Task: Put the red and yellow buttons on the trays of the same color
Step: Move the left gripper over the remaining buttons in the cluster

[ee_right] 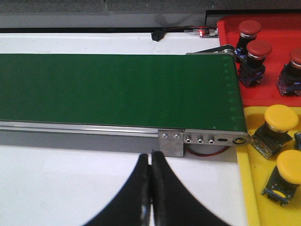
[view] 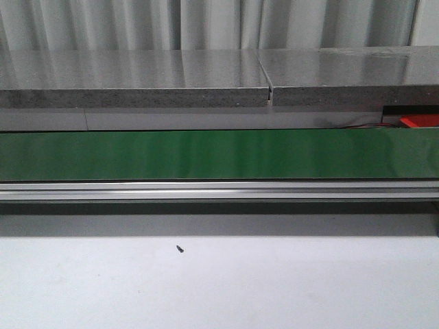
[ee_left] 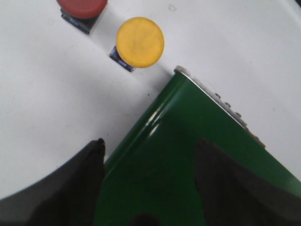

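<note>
Front view: green conveyor belt [view: 219, 155] spans the full width, aluminium rail along its near edge, grey stone-like slab [view: 206, 79] and pale curtain behind. A small dark screw [view: 180, 249] is seen on the white table [view: 219, 288]; neither arm shows there.

Left wrist view: a red button [ee_left: 82, 7] and a yellow button [ee_left: 140, 42] are stood side by side on the white table, just beyond the belt's end corner, touching nothing. Left gripper [ee_left: 148, 155] is part open over that corner, nothing held.

Right wrist view: red tray [ee_right: 263, 52] holds three red buttons; adjoining yellow tray [ee_right: 256, 188] holds two yellow ones, a third item cut off at the edge. Both trays are butted against the belt's end. Right gripper [ee_right: 151, 157] is pinched closed, empty, over the table beside the rail bracket.
</note>
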